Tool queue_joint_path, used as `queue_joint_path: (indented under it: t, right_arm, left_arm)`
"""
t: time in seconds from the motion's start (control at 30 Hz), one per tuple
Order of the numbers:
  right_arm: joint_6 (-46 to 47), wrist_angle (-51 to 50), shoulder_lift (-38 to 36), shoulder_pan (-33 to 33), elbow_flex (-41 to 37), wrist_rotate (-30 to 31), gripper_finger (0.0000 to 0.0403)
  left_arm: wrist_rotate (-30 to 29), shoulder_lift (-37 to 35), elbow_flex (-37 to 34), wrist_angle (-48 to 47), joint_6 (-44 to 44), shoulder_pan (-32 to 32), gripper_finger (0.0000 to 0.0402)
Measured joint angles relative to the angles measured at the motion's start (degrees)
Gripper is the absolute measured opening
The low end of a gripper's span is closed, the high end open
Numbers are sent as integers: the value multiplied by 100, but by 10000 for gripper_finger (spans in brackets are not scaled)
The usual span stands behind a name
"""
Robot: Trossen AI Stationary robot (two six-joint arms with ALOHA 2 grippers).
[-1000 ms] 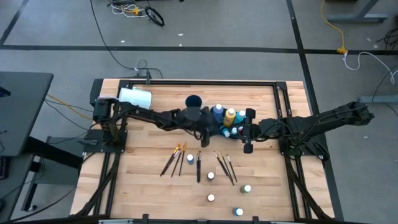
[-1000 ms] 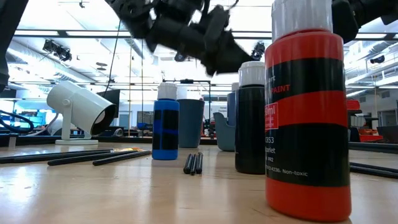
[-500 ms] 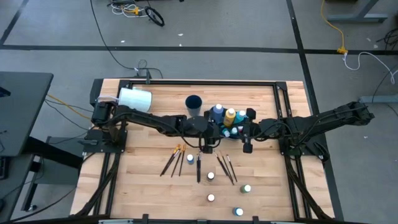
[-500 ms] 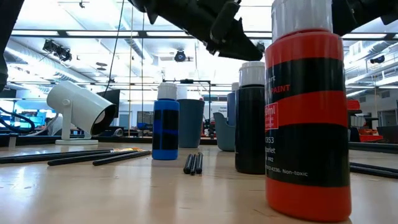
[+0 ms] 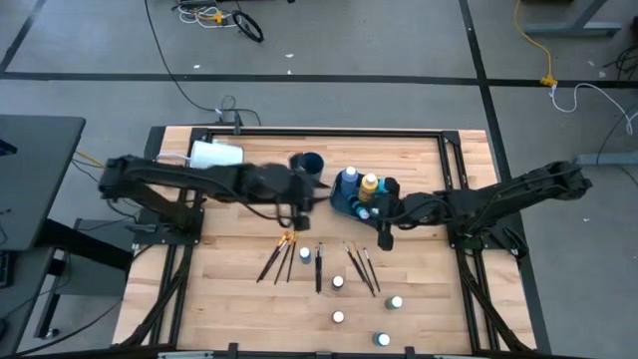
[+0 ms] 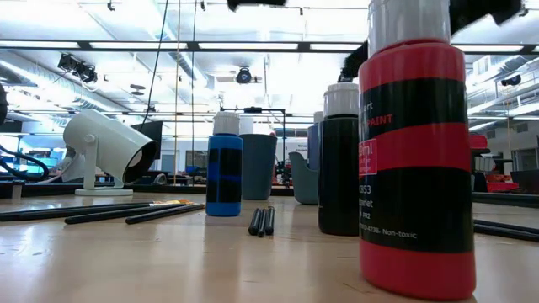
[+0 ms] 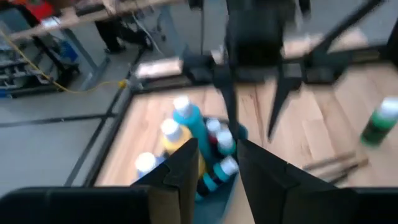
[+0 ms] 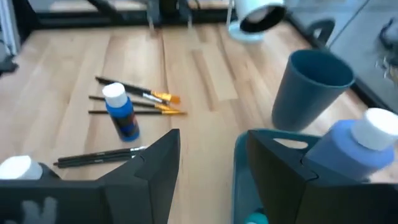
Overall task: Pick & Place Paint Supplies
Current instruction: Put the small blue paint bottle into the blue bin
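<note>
**Left gripper** (image 5: 299, 196) — over mid-tabletop (image 5: 234, 299), just beside the dark cup (image 5: 309, 162) on its front-edge side. Fingers apart; I see nothing between them in its wrist view.

**Right gripper** (image 5: 382, 221) — right of centre, at the front-right corner of the teal bin (image 8: 273, 144). Fingers apart, empty.

**Placed stock** — the bin already holds several white-capped bottles, among them a yellow one (image 5: 370, 183) and a blue one (image 5: 348, 179).

**Loose stock** — all of it lies between the grippers and the front edge:
- orange-tipped brushes (image 5: 283, 247), with a blue bottle (image 5: 304, 254) just beside them
- dark brushes (image 5: 360, 266)
- further bottles nearer the front edge

**Relation for the next pick** — the orange-tipped brushes lie straight toward the front edge from the left gripper. Their long axes run roughly back-to-front, fanned slightly toward the left edge. The left arm is the nearer. I judge its fingers would need to straddle the handles crosswise. The dark brushes sit likewise frontward of the right gripper, which is the nearer arm for those.
</note>
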Motion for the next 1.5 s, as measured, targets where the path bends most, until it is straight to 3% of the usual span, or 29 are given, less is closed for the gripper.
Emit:
queue_joint_path:
  t: [0.3, 0.5, 0.73, 0.87, 1.3, 1.5]
  right_arm:
    - [705, -3111, 1871, -141, 2575, -356, 190]
    - [880, -4443, 2868, -284, 3224, -676, 190]
    - [1390, -4583, 3183, -578, 3404, -695, 190]
    - [1818, -4904, 3194, -771, 3409, -995, 190]
    - [1807, -5077, 3287, -904, 3407, -1023, 190]
    - [1618, -5207, 3490, -918, 3411, -654, 190]
  left_arm:
    - [-177, -959, -446, -250, 167, -9, 114]
    - [-294, -986, -871, -237, 47, -9, 114]
    - [-306, -993, -1088, -204, -8, -9, 112]
    - [-301, -995, -1088, -176, -8, -9, 112]
    - [-303, -995, -1088, -127, 32, -11, 112]
    - [-304, -995, -1088, -127, 32, -11, 112]
